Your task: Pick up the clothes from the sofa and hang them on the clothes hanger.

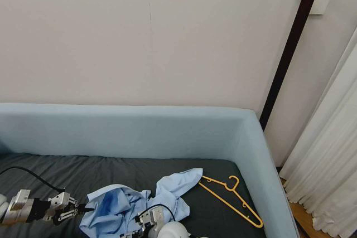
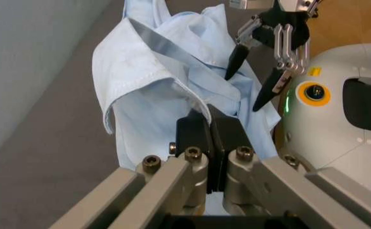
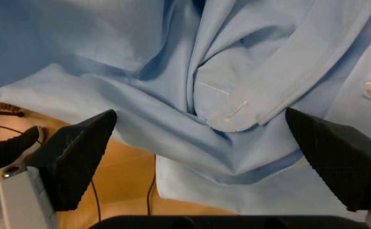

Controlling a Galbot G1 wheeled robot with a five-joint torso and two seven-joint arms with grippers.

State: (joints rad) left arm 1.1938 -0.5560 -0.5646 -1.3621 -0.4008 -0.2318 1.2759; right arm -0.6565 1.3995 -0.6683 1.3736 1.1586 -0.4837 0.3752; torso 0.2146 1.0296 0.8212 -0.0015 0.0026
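Two pincers meet at the blue shirt (image 2: 153,71): the left pincer (image 2: 209,120) is pressed together on a fold of its edge, and the right pincer (image 3: 201,124) hangs over it with fingers spread apart. It lies crumpled on the sofa (image 1: 167,132) seat, near the orange hanger (image 1: 229,188).

Sofa (image 1: 139,132) bearing shirt (image 1: 167,190) and hanger (image 1: 228,187)
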